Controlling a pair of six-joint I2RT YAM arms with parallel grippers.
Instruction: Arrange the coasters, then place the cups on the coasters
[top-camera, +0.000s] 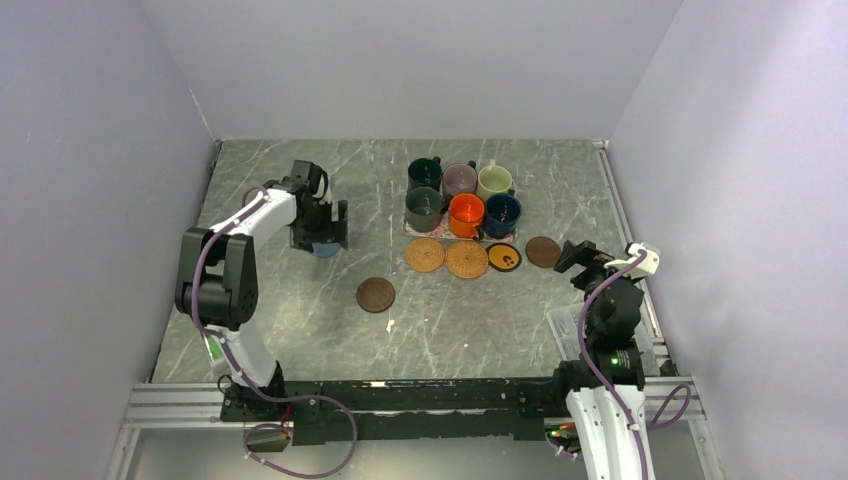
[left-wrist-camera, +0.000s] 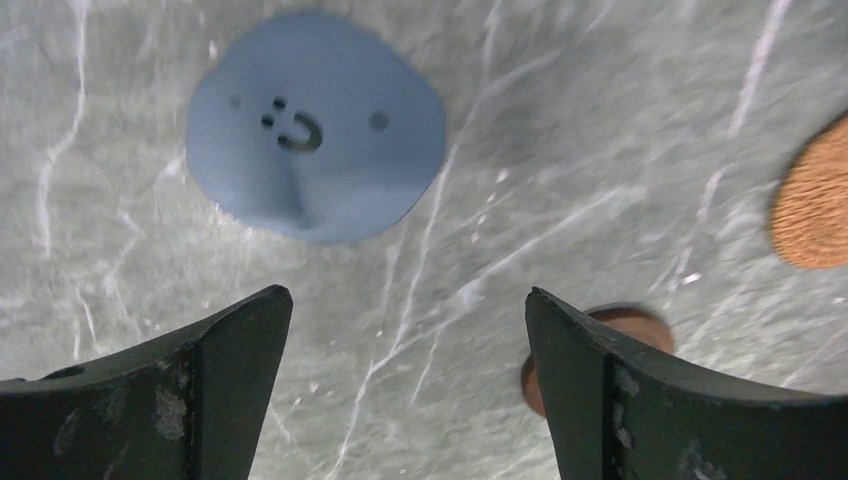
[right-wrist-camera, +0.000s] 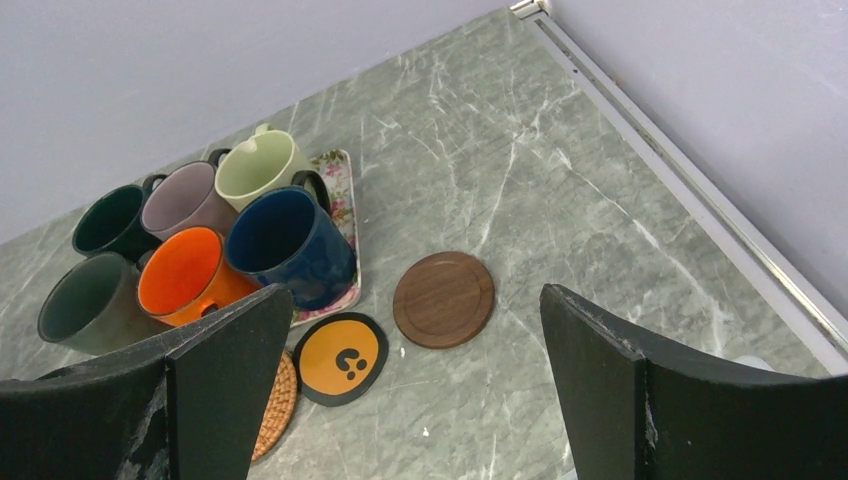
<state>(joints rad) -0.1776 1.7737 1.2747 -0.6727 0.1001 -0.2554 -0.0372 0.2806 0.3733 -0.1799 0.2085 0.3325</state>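
My left gripper (top-camera: 320, 236) (left-wrist-camera: 408, 292) hangs open above the table, nothing between its fingers. The grey-blue coaster (left-wrist-camera: 315, 125) (top-camera: 326, 249) lies flat just beyond its fingertips. One dark brown coaster (top-camera: 376, 295) lies alone nearer the middle. Two tan woven coasters (top-camera: 425, 254) (top-camera: 467, 259), the black-and-yellow coaster (top-camera: 503, 257) (right-wrist-camera: 340, 358) and a second dark brown coaster (top-camera: 543, 251) (right-wrist-camera: 444, 298) form a row. Behind them the cups cluster on a floral mat (right-wrist-camera: 343, 185): dark green (top-camera: 425, 173), mauve (top-camera: 459, 179), cream (top-camera: 494, 181), dark grey (top-camera: 423, 208), orange (top-camera: 466, 214), navy (top-camera: 502, 214). My right gripper (top-camera: 580, 256) (right-wrist-camera: 415, 290) is open and empty, right of the row.
Grey walls close the table at the back and both sides, and a metal rail (top-camera: 622, 215) runs along the right edge. A clear plastic piece (top-camera: 563, 325) lies by the right arm. Bare marble (top-camera: 450, 330) stretches between the coaster row and the arm bases.
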